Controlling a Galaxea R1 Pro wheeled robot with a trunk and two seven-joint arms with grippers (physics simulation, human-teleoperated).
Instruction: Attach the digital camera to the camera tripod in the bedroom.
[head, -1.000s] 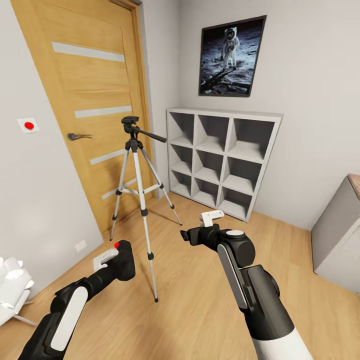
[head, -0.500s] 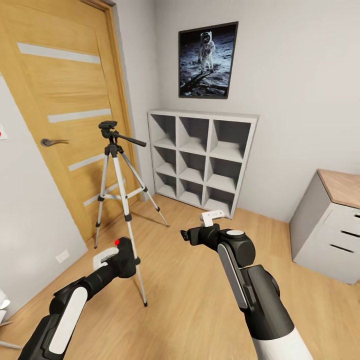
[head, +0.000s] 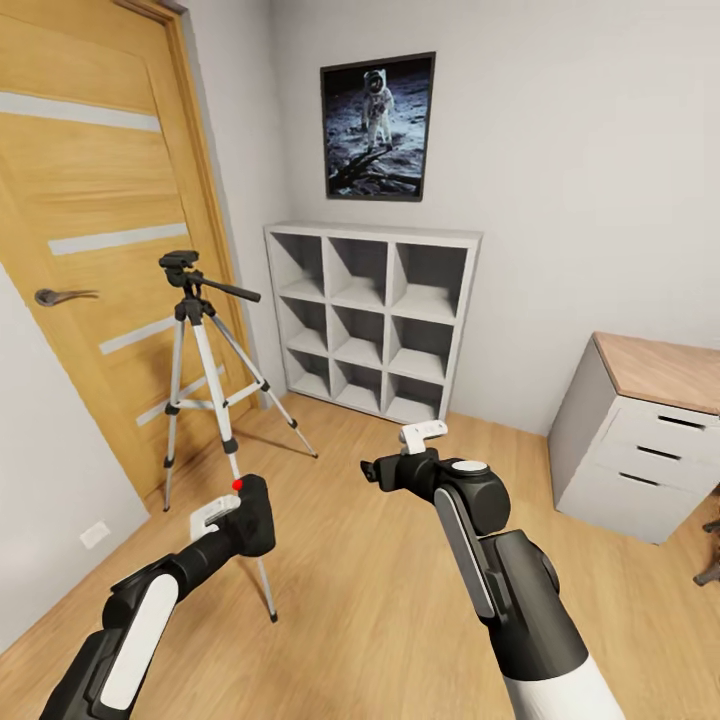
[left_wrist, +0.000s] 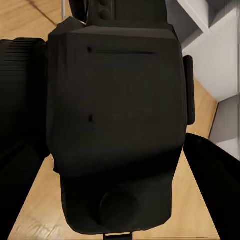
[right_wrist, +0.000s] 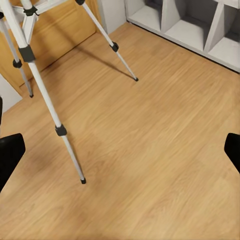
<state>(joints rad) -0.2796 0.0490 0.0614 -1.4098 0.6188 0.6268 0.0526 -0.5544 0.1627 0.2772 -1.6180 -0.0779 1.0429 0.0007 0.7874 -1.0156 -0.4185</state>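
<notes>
L gripper (head: 243, 515) clamps digital camera (head: 252, 512) w/ fingers closed; R gripper (head: 377, 470) fingers wide open, empty. Camera tripod (head: 200, 330) stands by door (head: 90, 200).

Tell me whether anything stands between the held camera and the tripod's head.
Nothing visible does. The small matte-black boxy digital camera sits in the left tool, below and in front of the silver-legged camera tripod. Open air lies up to its black head; the white cube shelf stands off to the side.
</notes>
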